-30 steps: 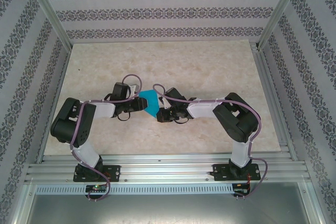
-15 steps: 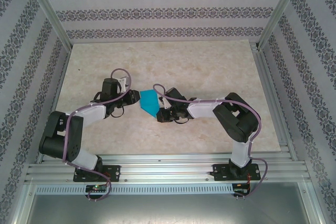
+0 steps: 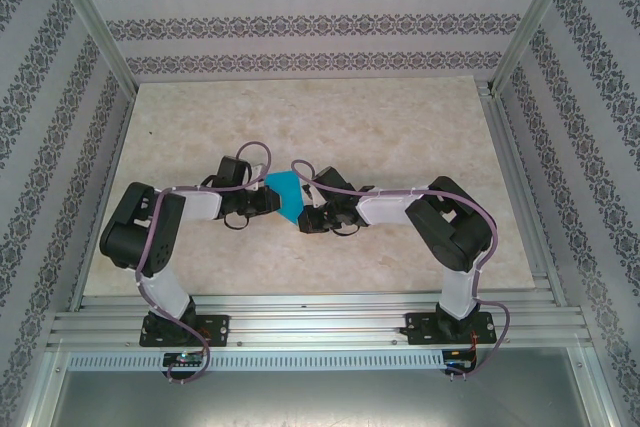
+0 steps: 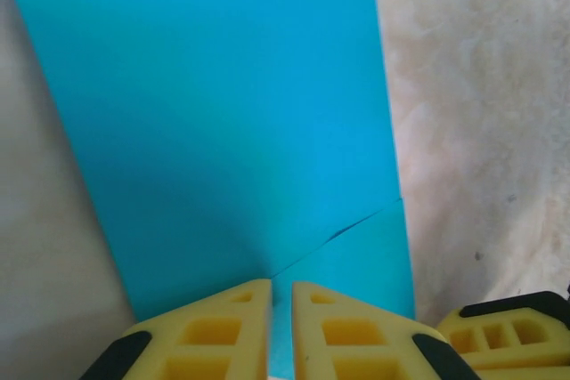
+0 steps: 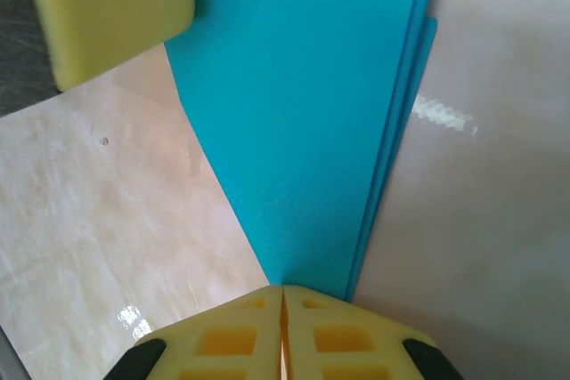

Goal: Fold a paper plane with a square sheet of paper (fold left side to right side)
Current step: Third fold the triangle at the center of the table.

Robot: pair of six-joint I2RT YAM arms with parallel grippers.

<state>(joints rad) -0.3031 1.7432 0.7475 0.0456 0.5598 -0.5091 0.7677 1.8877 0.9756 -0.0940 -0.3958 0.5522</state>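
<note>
Standing here, I see the thin, bright cyan-blue sheet of paper (image 3: 284,197), already creased into a tapering, layered shape. It sits mid-way across the pale marbled desk (image 3: 400,117), right between the two arms. Its long axis runs from a wide end farther back to a narrow tip nearer the arms' bases. That tip goes straight into the right gripper (image 5: 283,289), whose yellow fingers are pressed together on it. The left gripper (image 4: 280,284) is at the paper's left side, its fingers almost meeting with a thin slit of blue between them. Whether they bite yet I cannot tell. The paper lies to the right of the left gripper, so that arm looks best placed to carry the left side over while the right one pins the tip.
</note>
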